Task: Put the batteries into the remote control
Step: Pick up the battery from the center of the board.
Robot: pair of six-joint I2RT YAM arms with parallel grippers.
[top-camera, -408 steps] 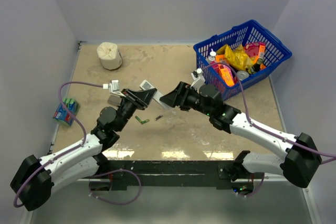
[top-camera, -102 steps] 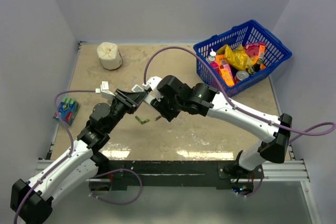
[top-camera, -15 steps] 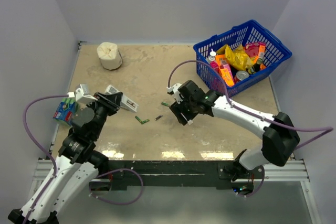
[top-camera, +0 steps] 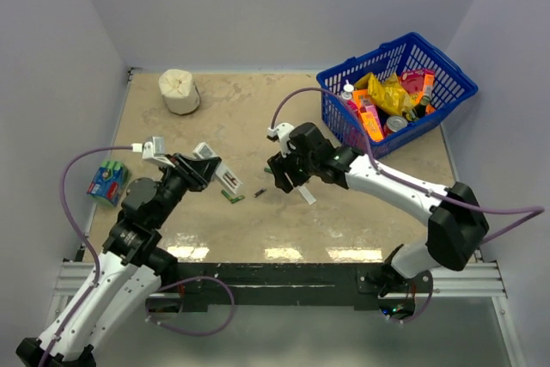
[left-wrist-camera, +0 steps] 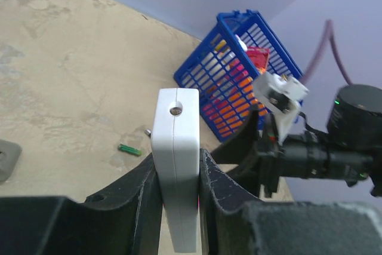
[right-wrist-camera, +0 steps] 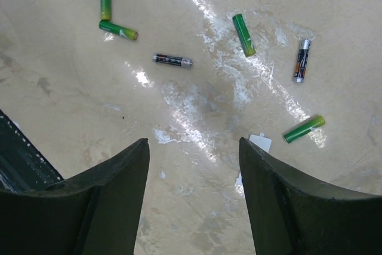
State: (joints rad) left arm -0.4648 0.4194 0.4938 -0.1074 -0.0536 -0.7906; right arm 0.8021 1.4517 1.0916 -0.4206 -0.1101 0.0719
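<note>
My left gripper (top-camera: 210,171) is shut on the white remote control (top-camera: 220,174), which stands on edge between the fingers (left-wrist-camera: 218,183) in the left wrist view (left-wrist-camera: 175,147). My right gripper (top-camera: 288,180) hangs open above the table with nothing between its jaws (right-wrist-camera: 192,141). Several loose batteries lie below it: green ones (right-wrist-camera: 118,29) (right-wrist-camera: 242,26) (right-wrist-camera: 304,129) and dark ones (right-wrist-camera: 172,60) (right-wrist-camera: 301,60). A small flat white piece (right-wrist-camera: 258,143) lies on the table, partly hidden by the right finger. From above, batteries (top-camera: 230,197) show between the two grippers.
A blue basket (top-camera: 395,92) full of packets stands at the back right, close behind the right arm. A white roll (top-camera: 179,90) sits at the back left. A shrink-wrapped pack of green cells (top-camera: 107,180) lies by the left edge.
My left arm has swung to the left with the remote. The right gripper has shifted down and slightly right, and its jaws have closed a little.
</note>
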